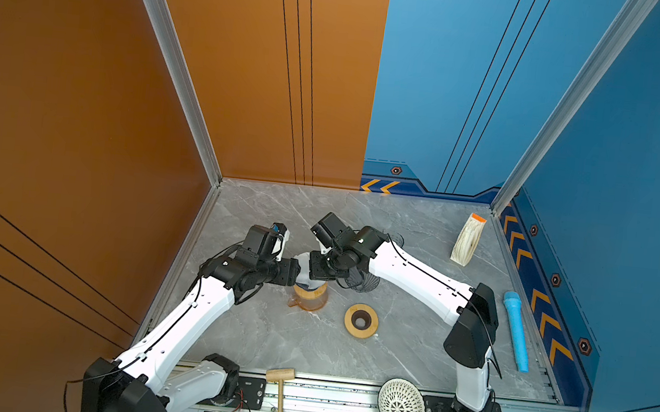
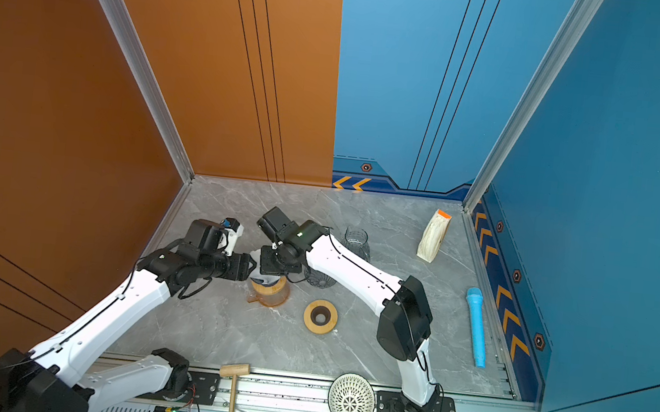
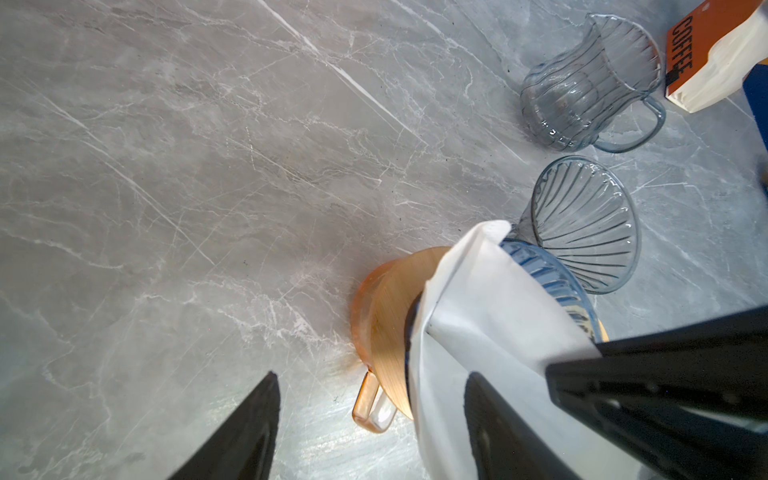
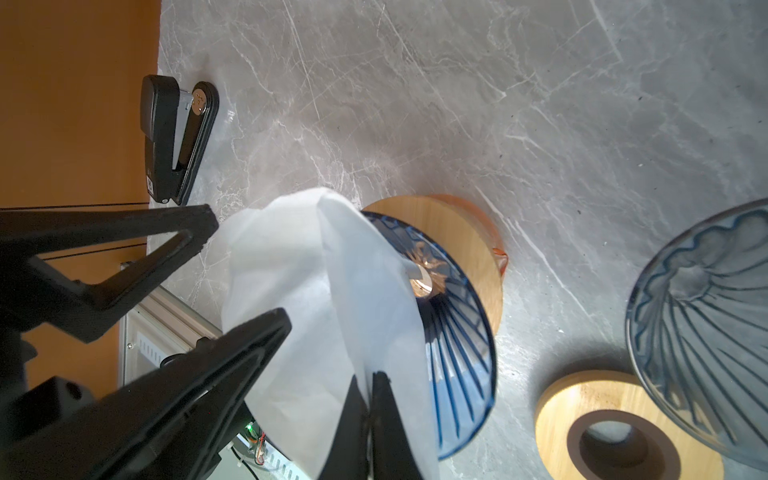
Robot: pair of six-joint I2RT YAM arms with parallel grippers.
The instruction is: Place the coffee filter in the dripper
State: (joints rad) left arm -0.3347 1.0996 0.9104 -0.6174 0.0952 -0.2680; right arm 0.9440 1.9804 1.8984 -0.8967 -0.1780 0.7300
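A white coffee filter point(image 4: 299, 282) sits partly inside the blue glass dripper point(image 4: 457, 353), which rests on a wooden collar point(image 4: 453, 224) atop an orange carafe point(image 3: 365, 409) on the grey marble counter point(image 3: 208, 166) — much of the paper bulges out over one rim. The right gripper point(image 4: 370, 399) is pinched closed on the filter's edge, while the left gripper point(image 3: 372, 375) has its jaws spread about the paper's loose side, not clamping it. The placing looks mostly done — what seems left is seating the paper against the ribbed wall and letting go.
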